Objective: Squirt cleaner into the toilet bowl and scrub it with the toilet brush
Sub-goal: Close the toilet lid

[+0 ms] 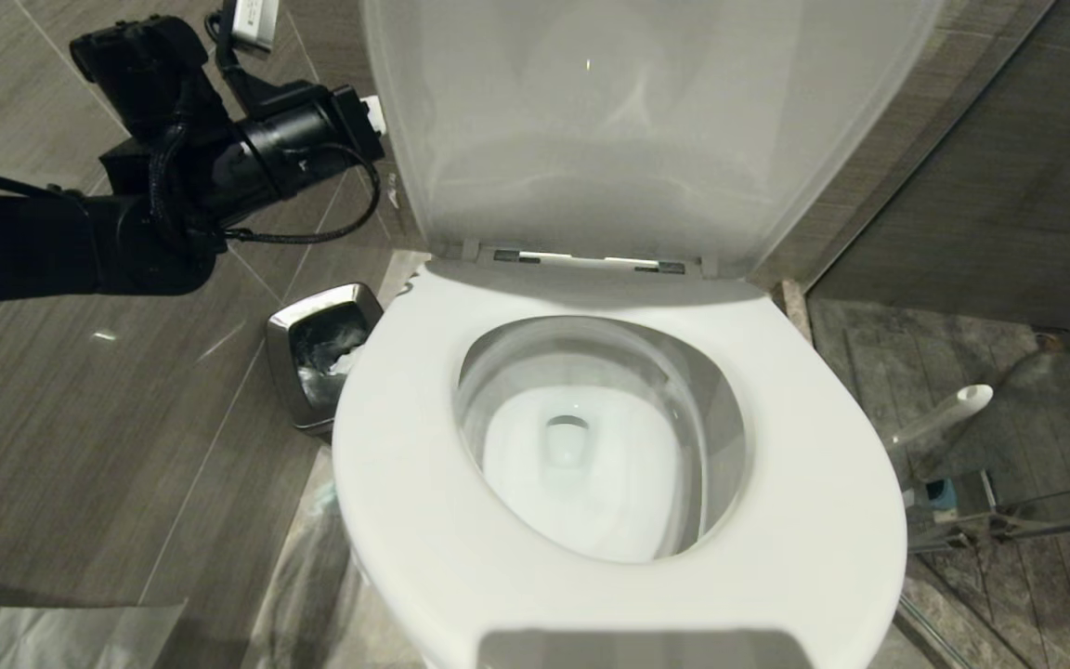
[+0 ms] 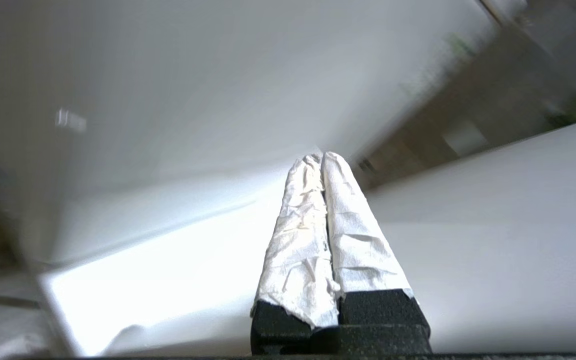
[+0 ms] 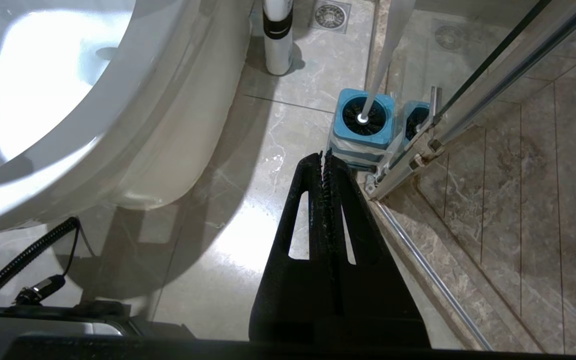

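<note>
While the left gripper [image 2: 322, 159] reaches level toward the raised lid [image 1: 628, 121] — jaws pressed together (paper-wrapped) — the right gripper [image 3: 326, 156] hangs likewise closed.

Tiled floor [image 3: 248, 240] under toilet bowl [image 1: 609, 520], steel bin [image 1: 321, 358], blue brush holder [image 3: 364, 120].

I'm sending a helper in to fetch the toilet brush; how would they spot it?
Start at the white toilet and look at the floor on the robot's right, by the glass shower door's rail. There the brush stands in a square blue-topped holder, its slim white handle leaning up. A white bottle with a black band stands nearby, but only the brush has that blue holder.
</note>
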### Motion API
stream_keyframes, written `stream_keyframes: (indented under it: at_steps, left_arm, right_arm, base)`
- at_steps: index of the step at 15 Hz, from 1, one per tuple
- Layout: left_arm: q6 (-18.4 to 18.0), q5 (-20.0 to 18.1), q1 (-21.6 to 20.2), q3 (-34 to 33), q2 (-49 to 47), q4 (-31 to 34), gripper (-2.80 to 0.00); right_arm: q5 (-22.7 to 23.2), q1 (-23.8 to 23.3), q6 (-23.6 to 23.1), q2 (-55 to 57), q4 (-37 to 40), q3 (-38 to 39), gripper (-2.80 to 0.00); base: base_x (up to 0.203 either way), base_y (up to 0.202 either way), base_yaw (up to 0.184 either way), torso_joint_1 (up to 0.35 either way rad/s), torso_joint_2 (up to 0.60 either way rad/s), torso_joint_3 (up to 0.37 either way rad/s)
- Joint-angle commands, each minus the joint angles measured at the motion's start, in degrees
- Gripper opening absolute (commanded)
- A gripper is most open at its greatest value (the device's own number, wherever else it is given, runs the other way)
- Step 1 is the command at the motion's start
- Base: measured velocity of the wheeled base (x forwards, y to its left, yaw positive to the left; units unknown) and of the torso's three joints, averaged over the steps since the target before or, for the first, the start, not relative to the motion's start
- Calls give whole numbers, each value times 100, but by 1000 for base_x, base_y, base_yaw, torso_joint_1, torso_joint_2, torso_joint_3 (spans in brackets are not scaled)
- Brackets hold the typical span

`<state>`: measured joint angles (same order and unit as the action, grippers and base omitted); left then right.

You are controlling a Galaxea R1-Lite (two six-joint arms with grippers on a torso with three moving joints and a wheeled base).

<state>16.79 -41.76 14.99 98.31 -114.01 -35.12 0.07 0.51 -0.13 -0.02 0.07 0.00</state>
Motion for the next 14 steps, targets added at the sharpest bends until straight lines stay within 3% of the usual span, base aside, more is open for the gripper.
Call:
stream_keyframes:
  at_steps: [1, 4, 10, 14]
  left_arm:
    - [10, -453, -85, -717, 503, -13, -280]
    - [-70, -736, -189, -1138, 774, -22, -280]
    - [-132, -71, -488, -484, 880, -107, -280]
    - [-274, 107, -874, -568, 1303, -38, -280]
  right_arm:
    - [2, 2, -4, 2, -7, 1, -280]
    - [2, 2, -4, 2, 1, 9, -280]
    - [2, 2, -4, 2, -7, 8, -280]
    - [2, 2, -4, 2, -6, 1, -280]
  base:
    - [0, 0, 0, 0, 0, 0]
    - [0, 0, 0, 0, 0, 0]
    - [0, 0, 0, 0, 0, 0]
    - [0, 0, 0, 0, 0, 0]
